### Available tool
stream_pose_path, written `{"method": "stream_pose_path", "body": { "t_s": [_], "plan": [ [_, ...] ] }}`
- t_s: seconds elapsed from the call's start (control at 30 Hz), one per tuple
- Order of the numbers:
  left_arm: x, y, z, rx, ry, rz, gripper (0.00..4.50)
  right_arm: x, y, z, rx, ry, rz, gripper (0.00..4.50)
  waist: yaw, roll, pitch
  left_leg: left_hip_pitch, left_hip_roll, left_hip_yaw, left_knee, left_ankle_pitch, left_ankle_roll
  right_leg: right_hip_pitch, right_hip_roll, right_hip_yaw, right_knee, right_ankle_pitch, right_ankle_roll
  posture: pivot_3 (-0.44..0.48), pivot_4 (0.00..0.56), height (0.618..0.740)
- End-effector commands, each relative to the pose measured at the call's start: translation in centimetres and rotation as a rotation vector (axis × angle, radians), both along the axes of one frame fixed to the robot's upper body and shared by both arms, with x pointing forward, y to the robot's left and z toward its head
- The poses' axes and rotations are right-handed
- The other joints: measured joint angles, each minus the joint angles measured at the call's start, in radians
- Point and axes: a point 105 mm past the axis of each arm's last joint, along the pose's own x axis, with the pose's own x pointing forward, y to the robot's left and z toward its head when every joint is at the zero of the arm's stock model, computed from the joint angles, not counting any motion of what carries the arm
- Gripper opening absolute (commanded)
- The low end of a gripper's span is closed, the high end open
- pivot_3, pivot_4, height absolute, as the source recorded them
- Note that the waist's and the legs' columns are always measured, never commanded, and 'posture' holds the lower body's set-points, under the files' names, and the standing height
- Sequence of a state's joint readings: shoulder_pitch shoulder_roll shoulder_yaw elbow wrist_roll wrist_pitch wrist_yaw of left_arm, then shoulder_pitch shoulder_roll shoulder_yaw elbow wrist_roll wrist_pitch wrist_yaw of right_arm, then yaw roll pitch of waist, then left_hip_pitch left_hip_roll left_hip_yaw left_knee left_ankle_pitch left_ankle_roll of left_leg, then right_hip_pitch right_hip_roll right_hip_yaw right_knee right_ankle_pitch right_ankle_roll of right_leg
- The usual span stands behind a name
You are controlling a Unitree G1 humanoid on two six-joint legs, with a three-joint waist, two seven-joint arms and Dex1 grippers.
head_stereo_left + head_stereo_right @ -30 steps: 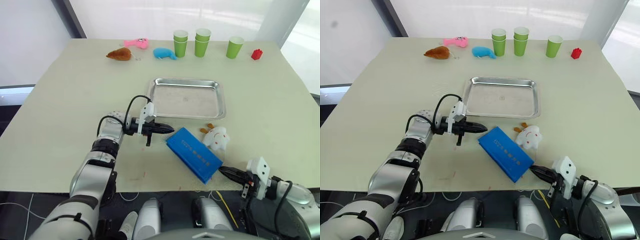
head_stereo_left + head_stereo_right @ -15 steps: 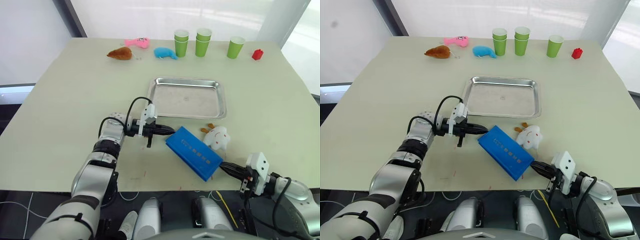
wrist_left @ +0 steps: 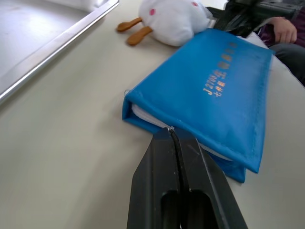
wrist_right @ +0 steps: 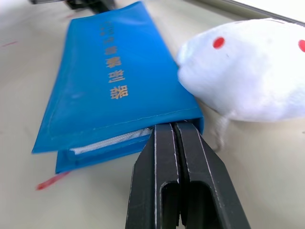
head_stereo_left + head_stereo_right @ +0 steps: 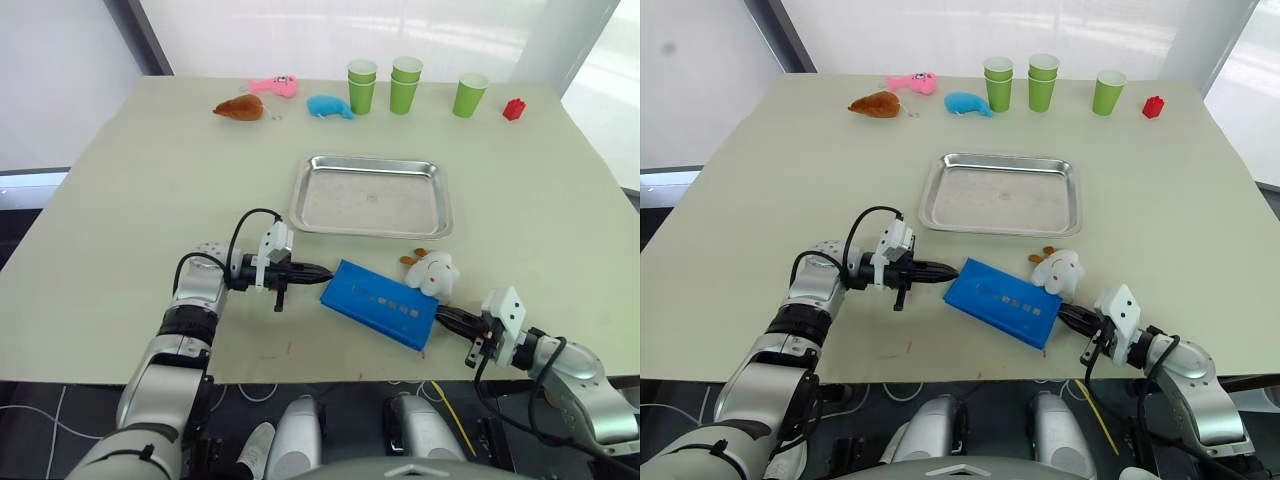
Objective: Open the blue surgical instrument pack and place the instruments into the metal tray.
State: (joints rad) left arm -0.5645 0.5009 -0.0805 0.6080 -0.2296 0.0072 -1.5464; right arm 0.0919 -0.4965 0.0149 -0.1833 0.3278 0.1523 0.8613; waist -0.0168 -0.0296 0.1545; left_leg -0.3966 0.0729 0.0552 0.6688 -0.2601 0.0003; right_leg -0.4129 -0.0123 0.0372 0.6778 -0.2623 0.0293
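Note:
The blue surgical instrument pack (image 5: pixel 380 305) lies closed near the table's front edge, gold print up. My left gripper (image 5: pixel 322 270) is shut at its left end, with the fingertips (image 3: pixel 172 134) pinched on the zipper where the white lining shows. At the pack's right end my right gripper (image 5: pixel 441 317) is shut on the corner (image 4: pixel 173 125). The metal tray (image 5: pixel 372 160) sits behind the pack and holds nothing. The instruments are hidden inside the pack.
A white plush toy (image 5: pixel 432 272) touches the pack's far right edge, between pack and tray. Along the back stand green cups (image 5: pixel 404 83), a red block (image 5: pixel 513 108), and brown (image 5: pixel 240 107), pink (image 5: pixel 273 86) and blue plush (image 5: pixel 328 106) toys.
The pack has turned flatter to the table's front edge and shifted left. My left gripper drew back left with the pack's end; my right gripper moved forward, staying at the other end.

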Motion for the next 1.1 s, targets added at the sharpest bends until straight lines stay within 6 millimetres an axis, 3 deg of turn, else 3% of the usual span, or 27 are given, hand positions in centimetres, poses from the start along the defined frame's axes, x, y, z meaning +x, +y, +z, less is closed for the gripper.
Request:
{"method": "stream_pose_path", "body": {
  "t_s": [0.03, 0.43, 0.6, 0.87, 1.1],
  "plan": [
    [-1.0, -0.9, 0.7, -0.034, -0.007, -0.059, 0.04, 0.5, 1.4, 1.2, 0.029, -0.057, 0.044, 0.00, 0.003, 0.000, 0.000, 0.000, 0.000, 0.000, 0.000, 0.000, 0.000, 0.000, 0.000, 0.000, 0.000, 0.000, 0.000, 0.000, 0.150, 0.740],
    [-0.7, -0.5, 1.4, -0.070, -0.027, 0.034, 0.04, 3.3, 1.7, 1.6, 0.027, -0.093, 0.046, 0.00, 0.003, 0.000, 0.000, -0.001, 0.000, 0.000, 0.000, 0.000, 0.000, 0.000, 0.000, 0.000, 0.000, 0.000, 0.000, 0.000, 0.150, 0.740],
    [-0.1, 0.7, 1.4, -0.064, -0.032, 0.100, 0.04, 4.2, 2.5, 1.8, 0.026, -0.108, 0.070, 0.00, 0.002, 0.000, 0.000, 0.000, 0.000, 0.000, 0.000, 0.000, 0.000, 0.000, 0.000, 0.000, 0.000, 0.000, 0.000, 0.000, 0.150, 0.740],
    [-0.1, 1.3, 1.3, -0.055, -0.036, 0.126, 0.04, 4.2, 2.8, 1.6, 0.030, -0.105, 0.087, 0.00, 0.003, 0.000, 0.000, -0.001, 0.000, 0.000, 0.000, 0.000, 0.000, 0.000, 0.000, 0.000, 0.000, 0.000, 0.000, 0.000, 0.150, 0.740],
    [-0.2, 2.0, 1.3, -0.043, -0.040, 0.152, 0.04, 3.8, 0.9, 1.5, -0.011, -0.114, 0.040, 0.00, 0.003, 0.000, 0.000, -0.001, 0.000, 0.000, 0.000, 0.000, 0.000, 0.000, 0.000, 0.000, 0.000, 0.000, 0.000, 0.000, 0.150, 0.740]
  ]
}}
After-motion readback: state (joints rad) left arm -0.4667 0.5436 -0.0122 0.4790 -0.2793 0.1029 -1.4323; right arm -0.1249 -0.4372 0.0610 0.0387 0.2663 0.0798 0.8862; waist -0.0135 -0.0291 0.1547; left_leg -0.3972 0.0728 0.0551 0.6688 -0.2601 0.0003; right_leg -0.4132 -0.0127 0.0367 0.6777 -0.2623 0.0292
